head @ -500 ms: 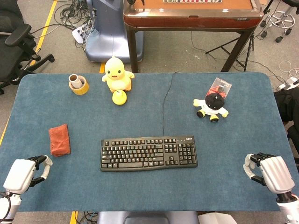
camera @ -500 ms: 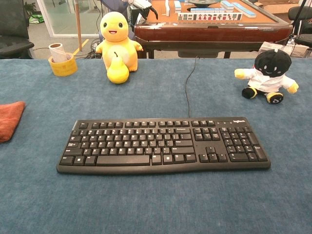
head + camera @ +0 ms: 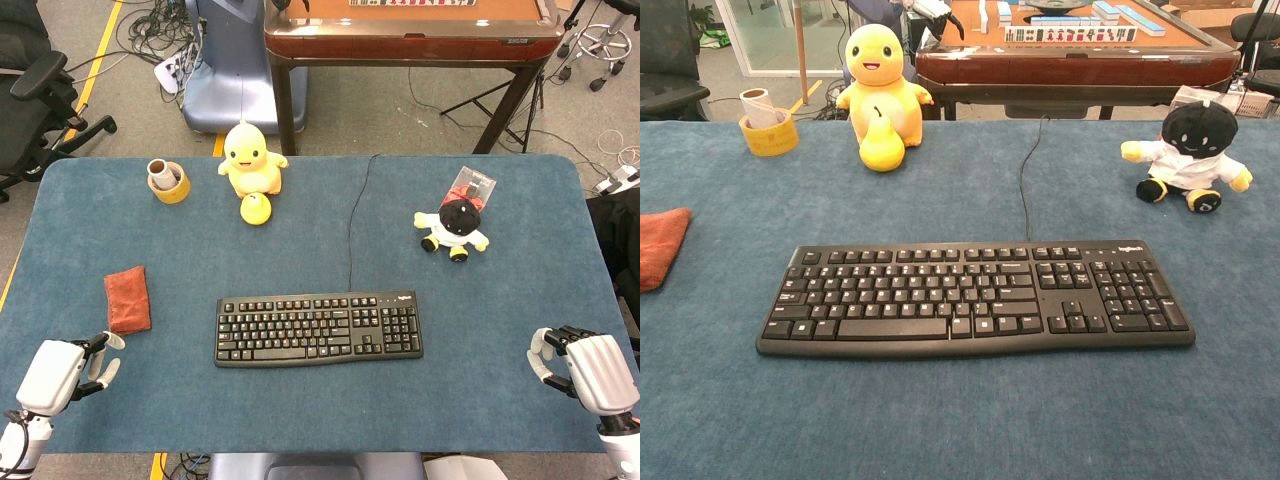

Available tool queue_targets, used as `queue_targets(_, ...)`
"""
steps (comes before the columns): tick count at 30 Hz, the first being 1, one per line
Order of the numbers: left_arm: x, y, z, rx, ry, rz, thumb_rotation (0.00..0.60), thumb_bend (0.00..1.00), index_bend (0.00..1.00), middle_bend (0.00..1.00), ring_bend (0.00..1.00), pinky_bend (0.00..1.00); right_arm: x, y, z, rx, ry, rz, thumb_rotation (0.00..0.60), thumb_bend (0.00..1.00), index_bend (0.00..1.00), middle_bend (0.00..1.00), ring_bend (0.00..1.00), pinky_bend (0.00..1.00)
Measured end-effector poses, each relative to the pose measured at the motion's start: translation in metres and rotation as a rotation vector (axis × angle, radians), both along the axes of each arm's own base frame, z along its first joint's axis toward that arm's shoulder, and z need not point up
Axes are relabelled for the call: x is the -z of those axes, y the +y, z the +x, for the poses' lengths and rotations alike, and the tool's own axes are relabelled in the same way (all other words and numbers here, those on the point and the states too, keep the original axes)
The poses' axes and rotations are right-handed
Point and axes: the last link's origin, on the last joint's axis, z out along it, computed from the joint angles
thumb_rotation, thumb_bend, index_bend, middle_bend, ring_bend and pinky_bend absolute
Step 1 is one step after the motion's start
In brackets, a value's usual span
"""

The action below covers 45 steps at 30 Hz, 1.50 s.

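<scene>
My left hand [image 3: 62,372] hangs over the near left corner of the blue table [image 3: 520,200], holding nothing, fingers curled loosely apart. It is nearest the folded red cloth [image 3: 128,299] [image 3: 658,245]. My right hand [image 3: 583,364] sits at the near right edge, also holding nothing, fingers slightly spread. A black keyboard [image 3: 318,327] [image 3: 975,297] lies between them in the middle, its cable running to the far edge. The chest view shows neither hand.
At the back stand a yellow plush duck [image 3: 250,157] [image 3: 878,82] with a small yellow pear toy [image 3: 255,208] [image 3: 880,148], a yellow tape roll with a paper tube [image 3: 168,181] [image 3: 766,124], and a black-and-white plush [image 3: 455,227] [image 3: 1192,150]. A mahjong table [image 3: 410,35] stands beyond.
Both hands have stayed almost where they were. Nothing on the table has moved.
</scene>
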Motion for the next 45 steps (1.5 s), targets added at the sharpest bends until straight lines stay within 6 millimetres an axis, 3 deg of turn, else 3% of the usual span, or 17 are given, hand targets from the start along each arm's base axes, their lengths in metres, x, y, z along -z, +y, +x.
queue_targets(6, 0.007, 0.006, 0.013, 0.032, -0.035, -0.055, 0.600, 0.34, 0.33, 0.95, 0.90, 1.00, 0.001, 0.002, 0.003, -0.019, 0.005, 0.000, 0.600, 0.42, 0.25, 0.68, 0.64, 0.78)
queue_targets(15, 0.017, 0.032, 0.047, 0.092, -0.081, -0.193, 0.600, 0.34, 0.28, 1.00, 0.94, 1.00, 0.000, 0.001, 0.003, -0.015, 0.005, -0.008, 0.600, 0.42, 0.25, 0.68, 0.64, 0.78)
queue_targets(31, 0.050, 0.086, 0.106, 0.160, 0.139, -0.341, 0.600, 0.44, 0.24, 1.00, 0.98, 1.00, 0.000, -0.002, 0.005, -0.025, 0.006, 0.008, 0.600, 0.42, 0.25, 0.68, 0.64, 0.78)
queue_targets(45, 0.065, 0.108, 0.107, 0.111, 0.234, -0.403, 0.600, 0.47, 0.24, 1.00, 0.98, 1.00, 0.005, -0.003, 0.006, -0.036, 0.019, 0.019, 0.600, 0.42, 0.27, 0.68, 0.64, 0.78)
